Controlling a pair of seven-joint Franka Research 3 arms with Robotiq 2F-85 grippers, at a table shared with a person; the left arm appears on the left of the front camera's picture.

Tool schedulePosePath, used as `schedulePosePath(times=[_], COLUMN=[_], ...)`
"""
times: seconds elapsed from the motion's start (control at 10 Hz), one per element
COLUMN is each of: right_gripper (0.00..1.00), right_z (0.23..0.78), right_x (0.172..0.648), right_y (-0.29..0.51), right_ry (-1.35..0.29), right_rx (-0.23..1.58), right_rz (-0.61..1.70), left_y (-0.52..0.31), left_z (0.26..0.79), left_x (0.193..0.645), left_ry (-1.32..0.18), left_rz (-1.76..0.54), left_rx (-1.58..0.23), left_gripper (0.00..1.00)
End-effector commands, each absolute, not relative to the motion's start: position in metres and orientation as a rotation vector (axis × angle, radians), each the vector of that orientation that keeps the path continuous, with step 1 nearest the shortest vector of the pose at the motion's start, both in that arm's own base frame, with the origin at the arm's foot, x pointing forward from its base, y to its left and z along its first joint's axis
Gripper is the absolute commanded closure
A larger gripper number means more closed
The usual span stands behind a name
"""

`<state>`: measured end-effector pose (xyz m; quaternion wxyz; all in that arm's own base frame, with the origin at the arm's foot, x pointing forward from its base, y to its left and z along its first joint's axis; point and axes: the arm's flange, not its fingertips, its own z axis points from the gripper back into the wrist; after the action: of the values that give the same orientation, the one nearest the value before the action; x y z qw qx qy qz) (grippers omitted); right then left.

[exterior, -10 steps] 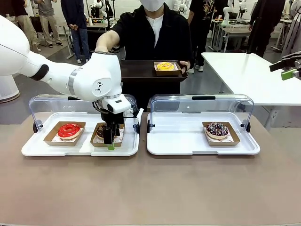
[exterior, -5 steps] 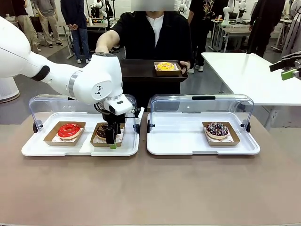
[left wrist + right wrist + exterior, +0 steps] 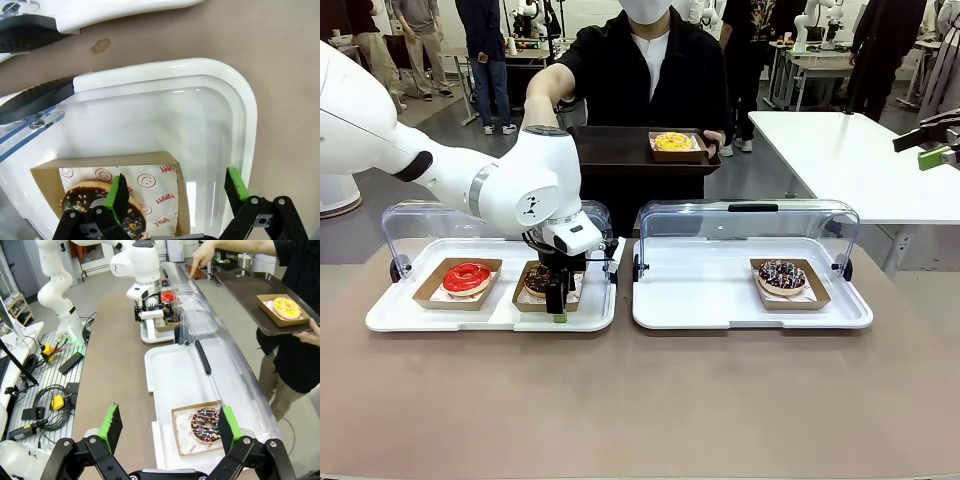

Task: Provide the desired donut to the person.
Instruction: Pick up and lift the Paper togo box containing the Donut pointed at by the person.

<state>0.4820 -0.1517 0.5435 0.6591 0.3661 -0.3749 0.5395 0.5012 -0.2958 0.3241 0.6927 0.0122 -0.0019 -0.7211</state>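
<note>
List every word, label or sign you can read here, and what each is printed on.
"YUMMY": red print on the paper liner under the chocolate donut.
"SMILE": red print on the same liner, among red smiley faces.
Dark logo on the left arm's joint: a symbol, no letters.
Print on the other liner, under the sprinkled donut: too small to read.

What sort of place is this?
Probably a robotics lab staged as a donut counter: a white robot arm at lidded display trays of boxed donuts, loose cables beside the table.
</note>
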Motion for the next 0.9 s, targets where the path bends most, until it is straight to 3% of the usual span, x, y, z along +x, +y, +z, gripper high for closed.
schedulePosePath(times=[0.0,0.1,0.2,0.3,0.4,0.6,0.7,0.8], right_gripper=[0.0,0.0,0.0,0.0,0.0,0.0,0.0,0.0], right_z=[0.5434,0.5434,0.5434,0.5434,0.5434,0.5434,0.5434,0.5434], right_x=[0.4818,0.4818,0.4818,0.4818,0.4818,0.4818,0.4818,0.4818], right_y=[-0.1516,-0.1516,-0.1516,-0.1516,-0.1516,-0.1516,-0.1516,-0.1516], right_ry=[-0.855,-0.855,-0.855,-0.855,-0.855,-0.855,-0.855,-0.855], right_rx=[0.834,0.834,0.834,0.834,0.834,0.834,0.834,0.834], right_rz=[1.217,1.217,1.217,1.217,1.217,1.217,1.217,1.217], left_y=[-0.2975,-0.2971,-0.2966,-0.2967,-0.2967,-0.2954,-0.2949,-0.2938], left_z=[0.3213,0.3227,0.324,0.3245,0.3238,0.3248,0.3262,0.3269], left_x=[0.5024,0.5017,0.5024,0.5028,0.5035,0.5069,0.5071,0.507], left_ry=[-0.043,-0.056,-0.058,-0.057,-0.051,-0.045,-0.046,-0.045], left_rz=[-1.598,-1.593,-1.59,-1.589,-1.588,-1.578,-1.576,-1.571], left_rx=[0.084,0.08,0.074,0.073,0.067,0.046,0.043,0.04], left_gripper=[0.49,0.49,1.0,0.53,1.0,1.0,0.93,1.0])
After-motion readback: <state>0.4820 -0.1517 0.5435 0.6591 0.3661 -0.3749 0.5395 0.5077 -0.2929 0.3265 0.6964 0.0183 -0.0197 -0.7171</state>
